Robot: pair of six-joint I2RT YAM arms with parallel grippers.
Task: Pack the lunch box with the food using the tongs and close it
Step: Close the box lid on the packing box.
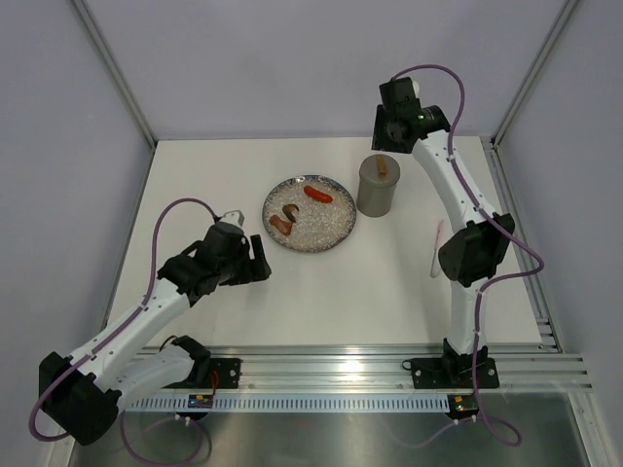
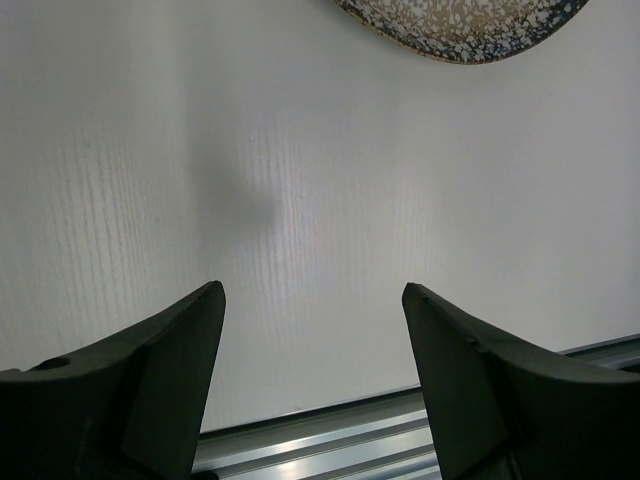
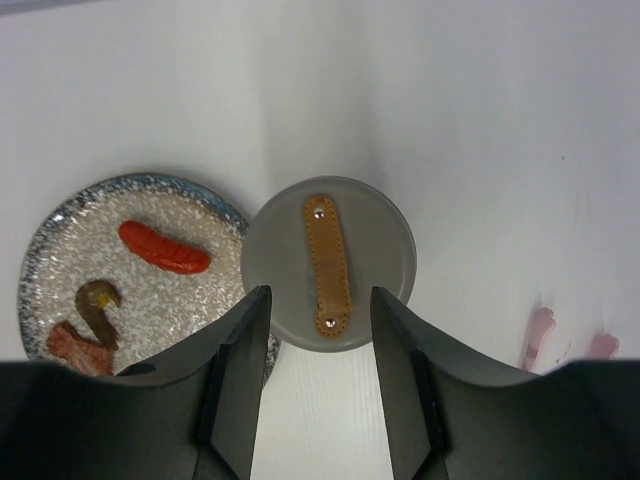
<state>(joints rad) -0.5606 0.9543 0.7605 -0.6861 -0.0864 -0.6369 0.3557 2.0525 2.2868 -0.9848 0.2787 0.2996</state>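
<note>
The grey-olive lunch box stands right of the glittery plate. A flat grey lid with a brown strap sits on its top. The food lies on the plate: a red sausage, a curled brown piece and a reddish-brown chunk. The pale pink tongs lie on the table by the right arm's elbow, which partly hides them. My right gripper hangs open above the lid, holding nothing. Below and left of the plate, my left gripper is open and empty over bare table.
The plate's rim shows at the top of the left wrist view, and an aluminium rail runs along the table's near edge. White walls with metal posts enclose the table at the back and sides.
</note>
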